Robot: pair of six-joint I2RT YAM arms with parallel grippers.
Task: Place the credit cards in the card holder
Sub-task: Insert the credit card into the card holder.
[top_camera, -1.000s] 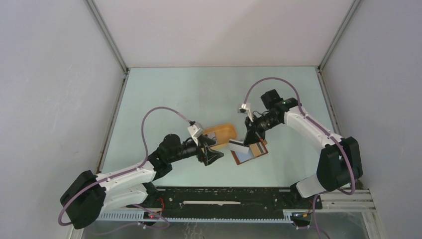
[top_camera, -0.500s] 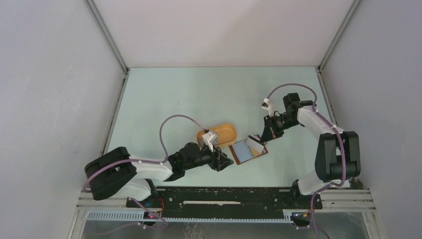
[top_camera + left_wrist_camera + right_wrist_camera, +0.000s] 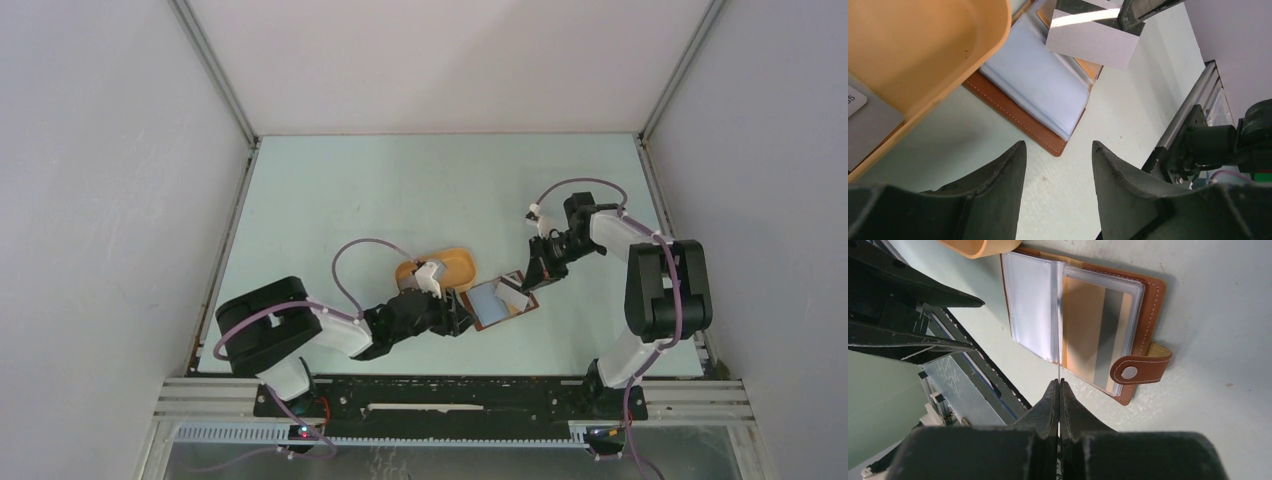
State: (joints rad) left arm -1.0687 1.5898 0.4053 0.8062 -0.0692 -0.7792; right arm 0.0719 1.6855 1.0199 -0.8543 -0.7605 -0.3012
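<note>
Left hand (image 3: pixel 1058 150): fingers apart, nothing between them, low over the surface (image 3: pixel 1113 120), just beside the wallet's near corner. No contact with it that I can see.

Orange tray (image 3: pixel 923 45) sits just left of the wallet, and in the left wrist view its rim overlaps the wallet's edge. A grey flat piece (image 3: pixel 865 117) shows at the tray, probably another card; can't tell how it sits.

Wallet (image 3: pixel 1149 295) lies open on the surface, clear sleeves up, snap strap flopped out to one side. One sleeve already has a striped card (image 3: pixel 1098 335) in it.

Silver card (image 3: pixel 1092 36) is tilted over the open wallet, lower edge near the sleeves, not in yet.

Right hand (image 3: pixel 1060 386): fingers together, clamped on that silver card's upper edge.

Step in hand: inserting a card, roughly mid-task by my guess. The next move calls for lining the card's lower edge up with a sleeve mouth, then sliding it in along the sleeve. The left hand likely has to pin the wallet so it doesn't skid. Risk: the card catches on the sleeve lip.
</note>
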